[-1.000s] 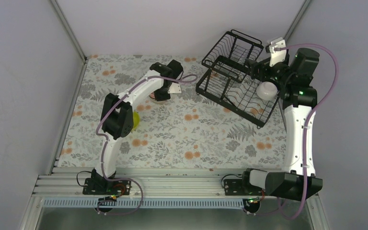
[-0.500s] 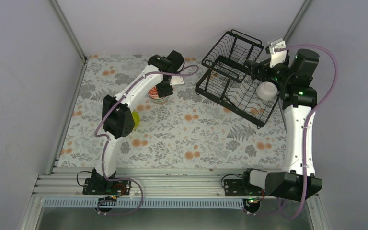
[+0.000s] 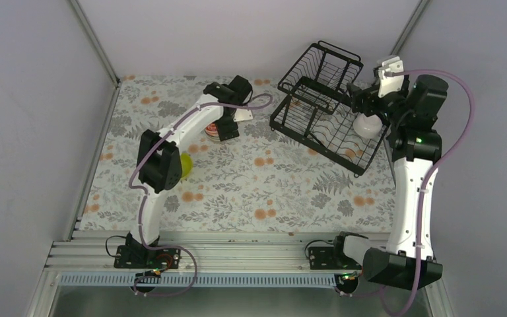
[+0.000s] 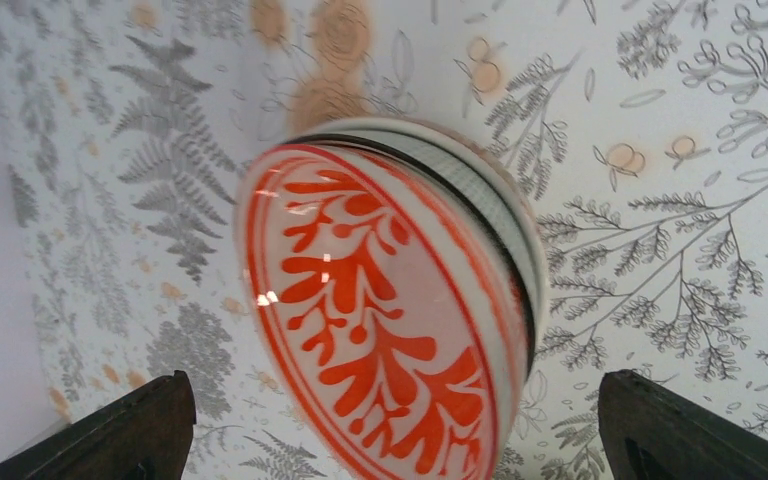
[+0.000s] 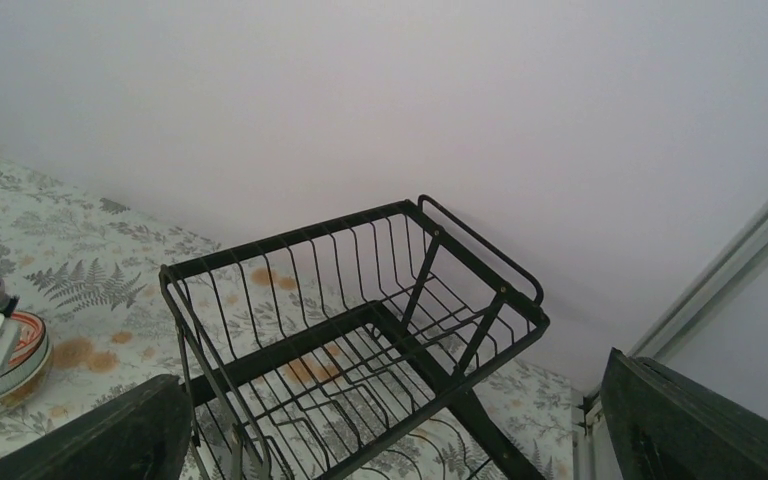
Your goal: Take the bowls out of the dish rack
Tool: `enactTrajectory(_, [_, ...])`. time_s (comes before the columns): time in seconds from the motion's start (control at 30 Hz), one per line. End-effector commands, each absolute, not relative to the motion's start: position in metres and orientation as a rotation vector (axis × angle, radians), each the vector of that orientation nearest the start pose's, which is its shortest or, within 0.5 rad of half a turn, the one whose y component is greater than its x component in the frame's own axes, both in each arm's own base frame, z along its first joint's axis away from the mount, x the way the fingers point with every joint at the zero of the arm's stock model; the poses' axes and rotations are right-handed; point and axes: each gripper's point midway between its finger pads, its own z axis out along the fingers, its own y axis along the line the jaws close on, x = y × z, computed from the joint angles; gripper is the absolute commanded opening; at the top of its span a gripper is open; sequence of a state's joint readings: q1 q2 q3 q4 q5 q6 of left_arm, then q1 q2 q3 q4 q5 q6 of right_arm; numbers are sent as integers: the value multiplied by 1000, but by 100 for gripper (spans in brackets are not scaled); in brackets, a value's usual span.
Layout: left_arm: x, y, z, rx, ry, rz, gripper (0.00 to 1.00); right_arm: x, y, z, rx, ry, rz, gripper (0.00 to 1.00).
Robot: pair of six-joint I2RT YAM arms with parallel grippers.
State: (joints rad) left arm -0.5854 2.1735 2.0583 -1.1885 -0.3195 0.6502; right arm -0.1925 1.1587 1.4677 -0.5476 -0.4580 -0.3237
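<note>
My left pincer (image 4: pixel 395 425) is spread wide around the red-patterned bowl (image 4: pixel 380 310), which is nested on a second bowl (image 4: pixel 508 205) near the table's (image 3: pixel 264 191) far edge. I should rise straight up (no sideways drift) to spare the stack.

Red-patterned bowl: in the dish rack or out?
Out: the red-patterned bowl rests on another bowl on the table, apart from the dish rack.
</note>
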Motion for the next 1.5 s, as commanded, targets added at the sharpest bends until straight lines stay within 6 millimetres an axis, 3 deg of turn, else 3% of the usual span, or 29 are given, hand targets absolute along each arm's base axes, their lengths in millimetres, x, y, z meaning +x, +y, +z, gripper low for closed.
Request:
enactTrajectory(0.0, [451,-226,193,1445,2240,455,100,355,-1,426,-395,1750,14,100])
enactTrajectory(0.2, [472,-208,211,1307,2151,594,100,349,-1,422,-382,1755,16,100])
enactTrajectory(0.4, [474,-203,191,1254,2098,655,100,350,-1,416,-378,1767,26,100])
enactTrajectory(0.73, [457,-204,169,1193,1998,789,100,352,-1,408,-369,1783,42,100])
enactTrajectory(0.87, [458,-200,178,1166,1975,834,100,353,-1,404,-372,1785,50,100])
enactTrajectory(1.07, [468,-203,227,1094,1902,849,100,356,-4,393,-365,1808,48,100])
enactTrajectory(1.17, [467,-218,243,1097,1894,731,100,360,-18,388,-302,1830,-3,100])
enactTrajectory(1.23, [457,-245,249,1139,1902,497,100,360,-32,388,-239,1834,-33,100])
enactTrajectory(1.3, [447,-270,272,1140,1886,274,100,360,-47,393,-166,1831,-82,100])
enactTrajectory(1.47, [424,-311,307,1159,1839,-86,100,356,-78,396,-62,1870,-189,100])
